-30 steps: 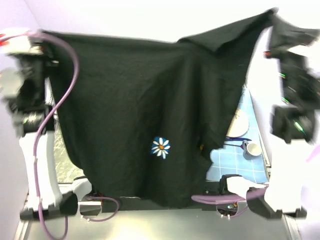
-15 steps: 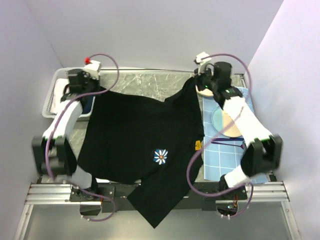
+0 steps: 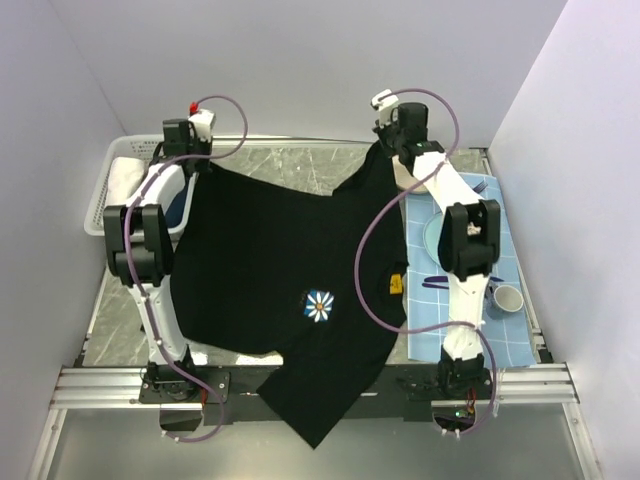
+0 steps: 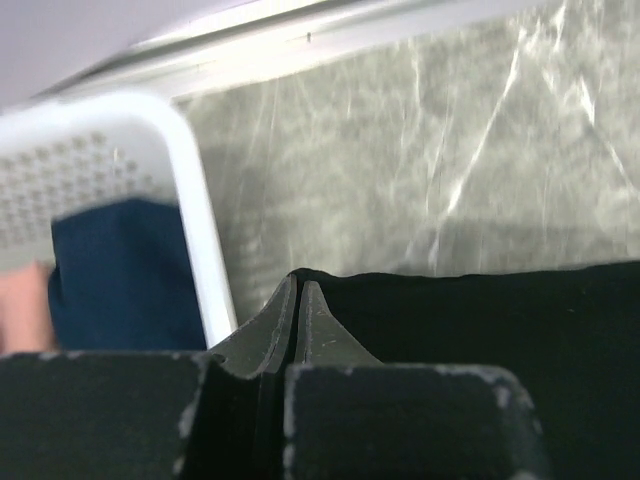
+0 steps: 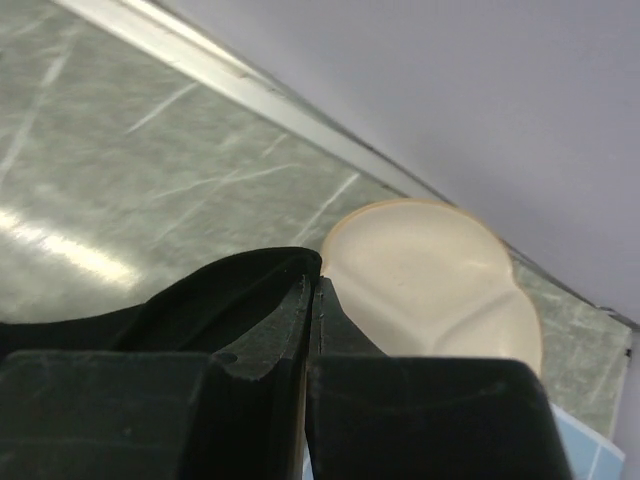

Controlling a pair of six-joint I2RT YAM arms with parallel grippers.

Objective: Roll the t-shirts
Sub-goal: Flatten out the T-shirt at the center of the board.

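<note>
One black t-shirt point(image 3: 270, 260), far corners pinched by left gripper point(image 4: 298, 287) and right gripper point(image 5: 312, 282).

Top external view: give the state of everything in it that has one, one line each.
black t-shirt: unrolled, spread print up, near end hanging over the table edge.
left hand: shut on the black t-shirt's far corner.
right hand: shut on its other far corner.
basket: holds a navy t-shirt and a white t-shirt.
cup: upright on the mat.
</note>
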